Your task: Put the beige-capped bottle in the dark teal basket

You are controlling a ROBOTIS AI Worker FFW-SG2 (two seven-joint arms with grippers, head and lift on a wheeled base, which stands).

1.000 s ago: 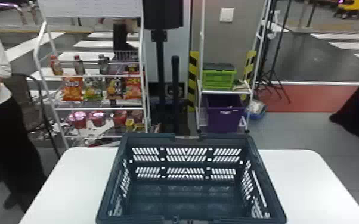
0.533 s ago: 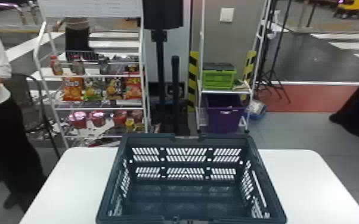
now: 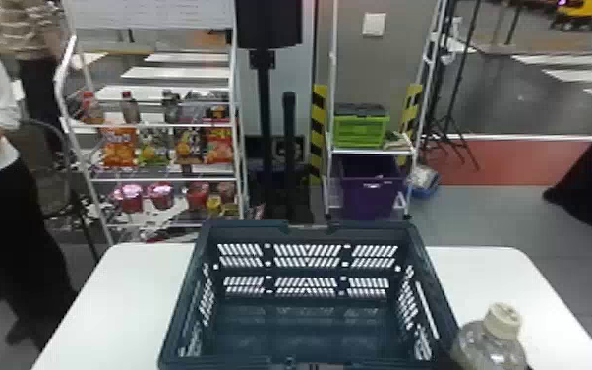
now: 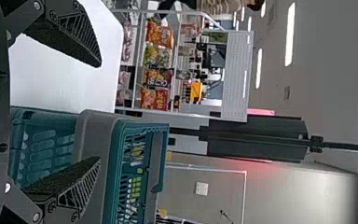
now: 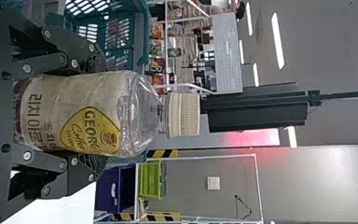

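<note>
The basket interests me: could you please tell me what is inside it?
In the head view, the visible floor of the basket holds nothing. Its near rim hides the closest strip of floor, so I cannot tell what lies there. The bottle is outside.

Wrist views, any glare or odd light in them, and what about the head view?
Left wrist view: ceiling lights glare white, red light tinges the wall; right wrist view: pale highlights on the bottle's clear shoulder; head view: cup lids glint.

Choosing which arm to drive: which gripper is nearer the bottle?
Right gripper: it holds the bottle, at the right of the basket. The left gripper is open, toward the basket's left.
</note>
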